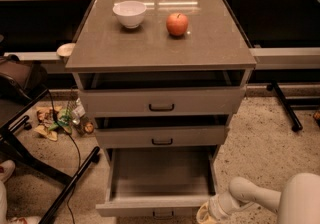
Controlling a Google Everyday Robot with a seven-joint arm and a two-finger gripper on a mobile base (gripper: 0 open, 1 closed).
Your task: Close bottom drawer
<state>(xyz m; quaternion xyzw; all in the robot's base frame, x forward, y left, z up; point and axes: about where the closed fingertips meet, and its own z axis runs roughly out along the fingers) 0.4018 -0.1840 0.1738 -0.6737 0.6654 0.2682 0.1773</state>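
The bottom drawer (161, 176) of the grey-beige cabinet is pulled far out, its plain grey box empty. Its front panel (150, 207) runs along the bottom of the view, with the small dark handle (163, 214) fully in view. The middle drawer (161, 136) and top drawer (161, 101) above it stand slightly out. My white arm (270, 200) reaches in from the lower right. The gripper (206, 214) sits at the right front corner of the bottom drawer, mostly in view at the bottom edge.
A white bowl (129, 13) and a red apple (177, 23) sit on the cabinet top (160, 43). A black chair base (55, 178) and a cable lie on the floor at left, with litter (60, 120) beside them. A black stand foot (285, 105) is at right.
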